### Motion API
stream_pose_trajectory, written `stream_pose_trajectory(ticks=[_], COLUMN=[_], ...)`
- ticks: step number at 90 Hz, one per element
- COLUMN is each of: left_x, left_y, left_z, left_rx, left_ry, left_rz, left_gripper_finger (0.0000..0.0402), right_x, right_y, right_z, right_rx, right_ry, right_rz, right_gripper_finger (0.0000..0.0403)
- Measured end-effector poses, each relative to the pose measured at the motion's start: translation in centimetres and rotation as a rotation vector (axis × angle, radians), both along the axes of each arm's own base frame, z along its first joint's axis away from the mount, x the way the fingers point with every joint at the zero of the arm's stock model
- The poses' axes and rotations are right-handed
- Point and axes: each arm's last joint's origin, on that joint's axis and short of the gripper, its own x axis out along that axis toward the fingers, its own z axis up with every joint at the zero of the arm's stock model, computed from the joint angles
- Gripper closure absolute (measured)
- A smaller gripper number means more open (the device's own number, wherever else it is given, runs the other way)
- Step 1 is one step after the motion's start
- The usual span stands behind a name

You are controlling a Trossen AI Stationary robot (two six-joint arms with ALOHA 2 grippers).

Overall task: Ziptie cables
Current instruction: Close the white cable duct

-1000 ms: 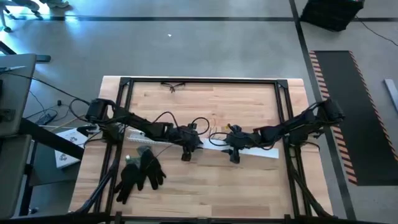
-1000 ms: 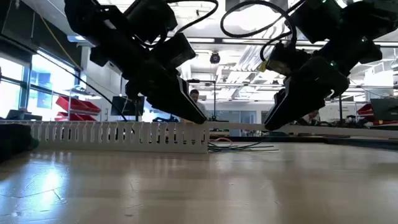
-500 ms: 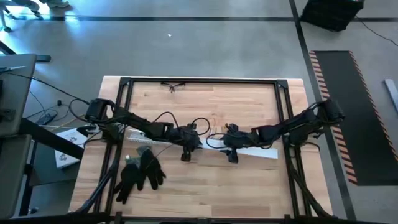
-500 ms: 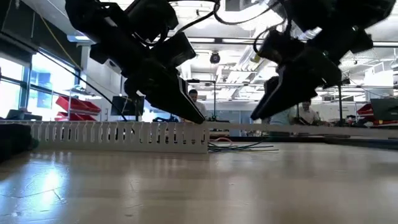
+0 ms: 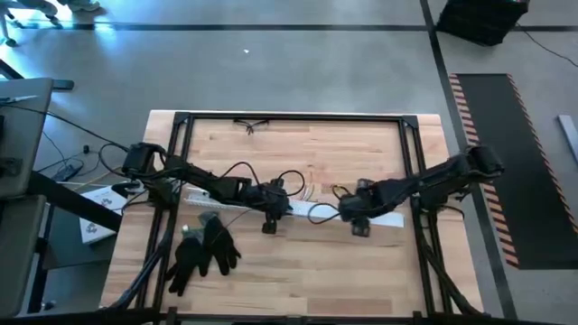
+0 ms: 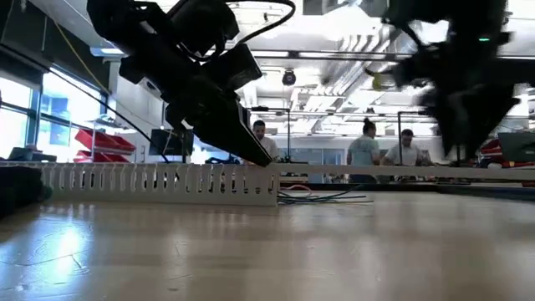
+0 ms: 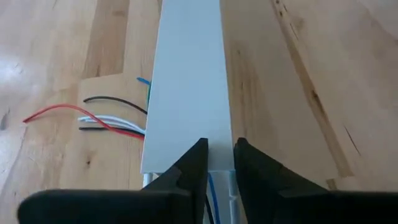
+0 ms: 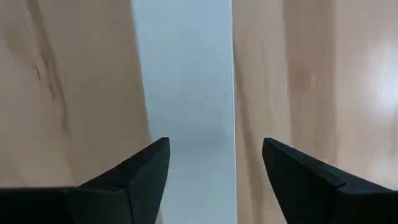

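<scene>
1. The left gripper [image 7: 219,163] sits at the end of the slotted cable channel [image 6: 159,182], where the flat white cover strip [image 7: 186,87] begins. Its fingers are nearly together, leaving only a narrow gap; whether they pinch anything I cannot tell.
2. In the low view the left gripper's tip [image 6: 266,159] comes down to the top edge of the channel's end.
3. The right gripper [image 8: 214,165] hangs above the white cover strip [image 8: 186,93], fingers spread wide and holding nothing; the strip shows between them.
4. From above, the right gripper [image 5: 348,213] lies over the strip's right part, well apart from the left gripper [image 5: 287,206].
5. The cables [image 7: 109,119] lie on the wooden table [image 5: 298,271], fanning out from under the strip's side just beside the left gripper: red, black, white and a short blue end.
6. In the low view the cables [image 6: 322,197] trail across the table past the channel's end.
7. A pair of black gloves [image 5: 203,251] lies near the table's front left, and a few thin black zip ties lie at the far edge.
8. People [image 6: 364,150] stand in the room behind.
</scene>
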Motion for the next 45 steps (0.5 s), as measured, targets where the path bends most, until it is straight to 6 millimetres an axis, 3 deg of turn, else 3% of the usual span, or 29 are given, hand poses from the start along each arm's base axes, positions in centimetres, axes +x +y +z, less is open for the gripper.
stream_pose_trajectory(ticks=[26, 45], left_x=[-0.1, -0.6], left_y=[0.0, 0.1], left_z=[-0.1, -0.6], left_rx=[-0.016, -0.02], left_ry=[0.012, 0.0], left_rz=[0.019, 0.022], left_gripper_finger=[0.0342, 0.0342], right_x=[-4.0, -6.5], right_y=[1.2, 1.1], right_z=[0.6, -0.5], right_rx=[-0.053, -0.08], right_ry=[0.215, 0.42], right_rz=[-0.299, -0.45], right_gripper_finger=[0.0272, 0.0349])
